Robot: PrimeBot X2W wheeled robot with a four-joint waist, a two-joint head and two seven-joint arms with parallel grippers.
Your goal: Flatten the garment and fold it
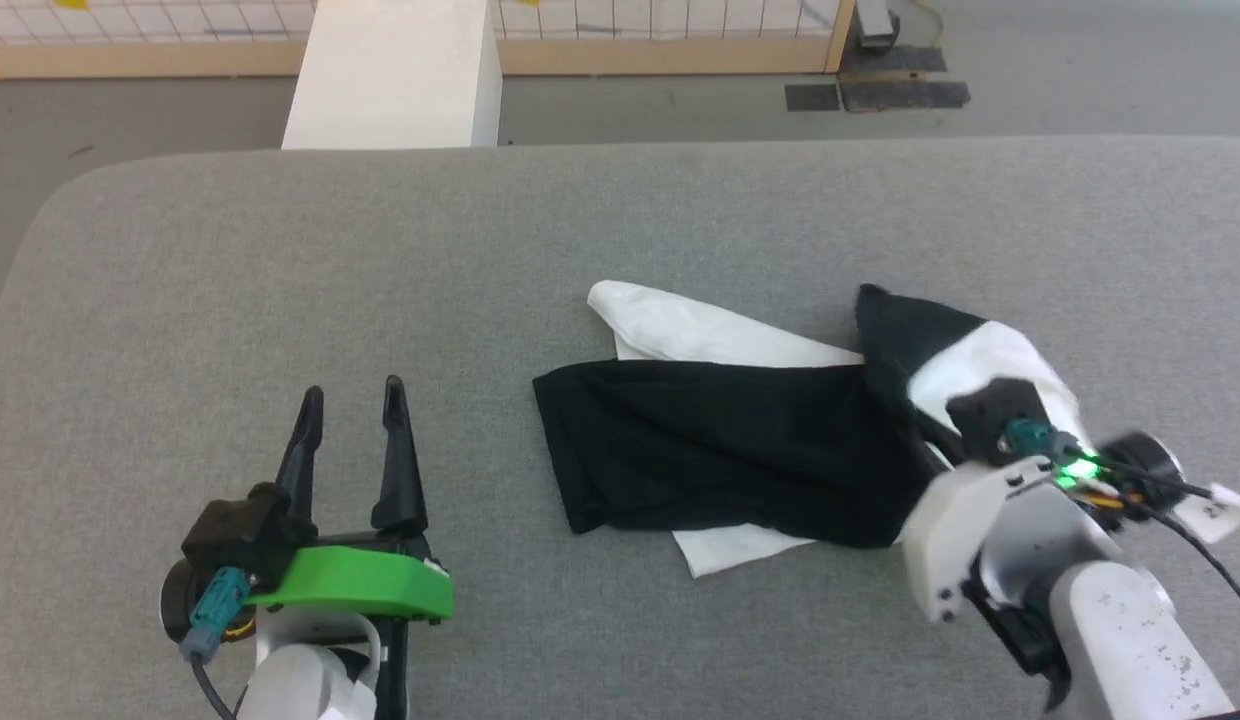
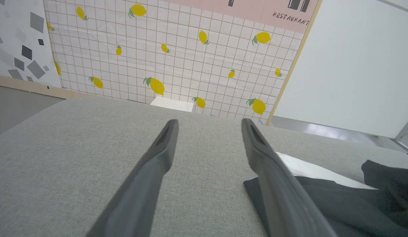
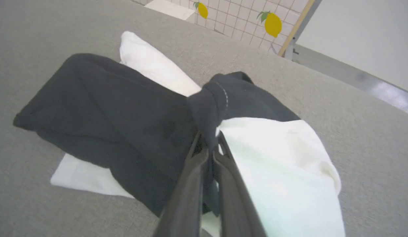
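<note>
The garment (image 1: 720,440) lies bunched on the grey table (image 1: 280,260). In the head view its long axis runs crosswise, from a blunt black end facing the left gripper (image 1: 353,388) to a raised black-and-white hump at the right gripper (image 3: 209,141). A broad black layer is folded over the white body. One white corner points away from the robot past the black layer's far edge, and another white corner pokes out on the near side.

The right gripper's fingers are pressed together on a black roll of cloth at the seam where black meets white. From that pinch the black mass spreads to the fingers' left, the white panel drapes to their right, and a black peak stands just beyond the tips.

The left gripper is spread wide with nothing between its fingers, only bare table. The garment is off to its right and apart from it. In the left wrist view the black end is partly hidden behind the right-hand finger, with a strip of white beyond.

Past the left fingertips is a tiled wall (image 2: 177,59) printed with lemons, and above it a pink sign (image 2: 256,10) reading "RESTAURANT", beside a wooden frame edge. A small white tag (image 1: 1225,505) by the right wrist bears marks too blurred to read.
</note>
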